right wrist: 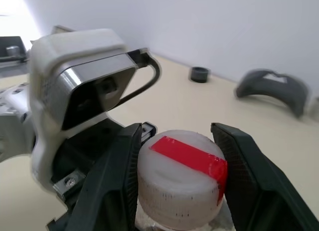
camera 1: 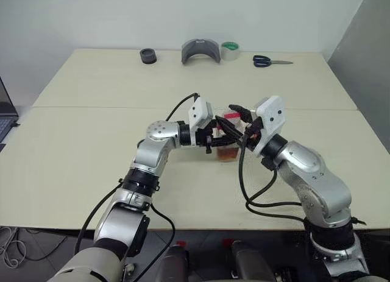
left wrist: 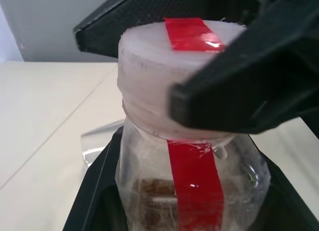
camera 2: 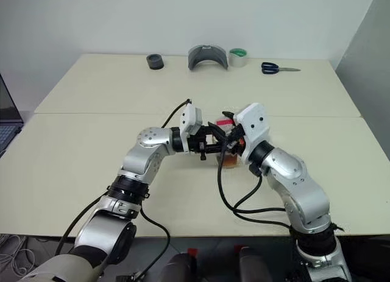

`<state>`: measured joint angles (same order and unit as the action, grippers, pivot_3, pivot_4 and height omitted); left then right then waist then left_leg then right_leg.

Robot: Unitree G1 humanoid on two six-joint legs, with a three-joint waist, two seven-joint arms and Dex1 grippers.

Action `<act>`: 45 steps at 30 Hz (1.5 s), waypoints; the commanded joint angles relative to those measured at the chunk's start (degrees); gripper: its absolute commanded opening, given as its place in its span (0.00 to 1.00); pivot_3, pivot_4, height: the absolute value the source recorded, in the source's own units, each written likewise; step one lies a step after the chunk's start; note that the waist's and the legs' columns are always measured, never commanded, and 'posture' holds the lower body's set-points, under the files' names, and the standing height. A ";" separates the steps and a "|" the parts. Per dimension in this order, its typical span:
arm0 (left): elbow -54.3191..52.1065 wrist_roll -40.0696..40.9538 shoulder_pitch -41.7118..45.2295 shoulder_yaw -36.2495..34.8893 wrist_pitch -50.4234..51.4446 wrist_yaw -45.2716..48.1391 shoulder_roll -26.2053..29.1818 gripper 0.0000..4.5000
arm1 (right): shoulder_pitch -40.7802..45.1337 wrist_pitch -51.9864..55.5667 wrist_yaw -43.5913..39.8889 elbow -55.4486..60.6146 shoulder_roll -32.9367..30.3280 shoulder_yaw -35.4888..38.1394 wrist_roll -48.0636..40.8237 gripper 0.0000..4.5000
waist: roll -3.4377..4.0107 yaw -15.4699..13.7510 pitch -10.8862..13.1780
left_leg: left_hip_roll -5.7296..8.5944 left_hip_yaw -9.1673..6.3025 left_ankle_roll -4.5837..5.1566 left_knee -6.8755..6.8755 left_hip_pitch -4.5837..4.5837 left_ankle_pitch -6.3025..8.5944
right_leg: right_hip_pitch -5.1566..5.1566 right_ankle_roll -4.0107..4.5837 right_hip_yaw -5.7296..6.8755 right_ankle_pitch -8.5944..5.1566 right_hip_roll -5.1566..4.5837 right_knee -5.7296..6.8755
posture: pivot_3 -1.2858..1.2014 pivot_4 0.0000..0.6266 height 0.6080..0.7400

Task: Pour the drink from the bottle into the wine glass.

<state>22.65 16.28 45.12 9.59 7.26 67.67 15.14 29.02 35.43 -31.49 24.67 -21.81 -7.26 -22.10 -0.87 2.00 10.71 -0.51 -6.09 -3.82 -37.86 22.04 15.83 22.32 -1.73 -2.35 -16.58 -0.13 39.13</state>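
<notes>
Scissors (camera 1: 272, 61), tape roll (camera 1: 230, 50) at table's (camera 1: 79, 154) far edge.

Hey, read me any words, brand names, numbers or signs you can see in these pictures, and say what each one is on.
No readable text.
Bottle: plain red tape strip down the side, no lettering.
Cap: white, a plain red strip across it, no print.
Tape roll, scissors, grey and black items at the table's far edge: too small to tell.
</notes>
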 commanded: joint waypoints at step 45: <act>1.11 0.05 3.30 -1.49 0.04 2.65 1.21 0.42 | -4.65 4.25 17.42 9.37 7.88 -1.57 8.47 0.41 | 0.03 -0.08 0.01 | -0.01 -0.08 0.04 0.02 0.10 0.00 | 0.09 0.01 0.04 -0.01 -0.01 0.04 | 0.52 0.24 1.00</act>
<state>25.39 15.54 47.01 9.26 8.26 70.18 16.19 24.30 40.69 -14.15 33.36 -13.20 -10.22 -14.60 -0.83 1.92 10.72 -0.51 -6.16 -3.78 -37.85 22.14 15.83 22.41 -1.72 -2.32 -16.58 -0.14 39.17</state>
